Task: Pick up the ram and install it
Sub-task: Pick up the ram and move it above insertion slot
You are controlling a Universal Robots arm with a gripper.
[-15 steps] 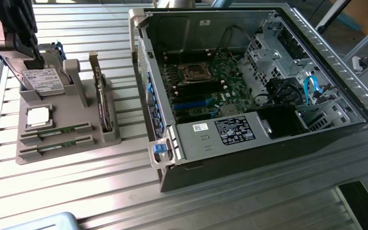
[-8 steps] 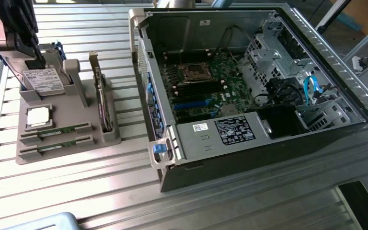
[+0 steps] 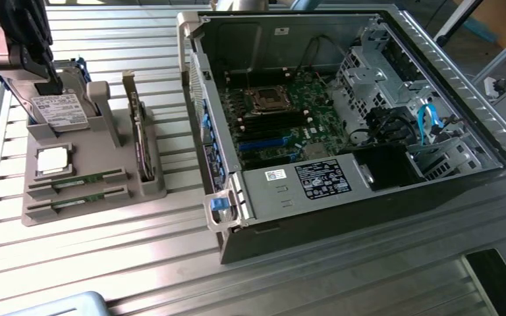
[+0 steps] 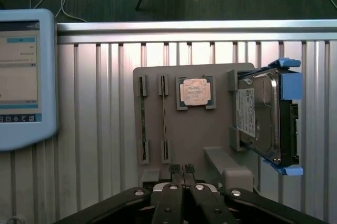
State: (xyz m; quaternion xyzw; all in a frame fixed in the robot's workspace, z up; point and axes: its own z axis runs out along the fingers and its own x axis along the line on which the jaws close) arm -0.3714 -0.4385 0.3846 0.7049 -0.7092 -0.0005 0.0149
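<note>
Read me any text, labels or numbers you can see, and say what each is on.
No text is readable.
White label on the silver boxy hard drive: too blurred.
Black label inside the open grey computer case: too small.
Pale blue-framed screen: text blurred.

The arm (image 3: 11, 39) runs off the exterior view's left edge; the hand (image 4: 182, 169) is cut off behind its knuckles; the tablet (image 4: 26, 71) is cropped, its screen text blurred; the hard drive (image 4: 258, 113) label is unreadable; the ram (image 4: 142, 119) sticks stand edge-on, chips hidden.
</note>
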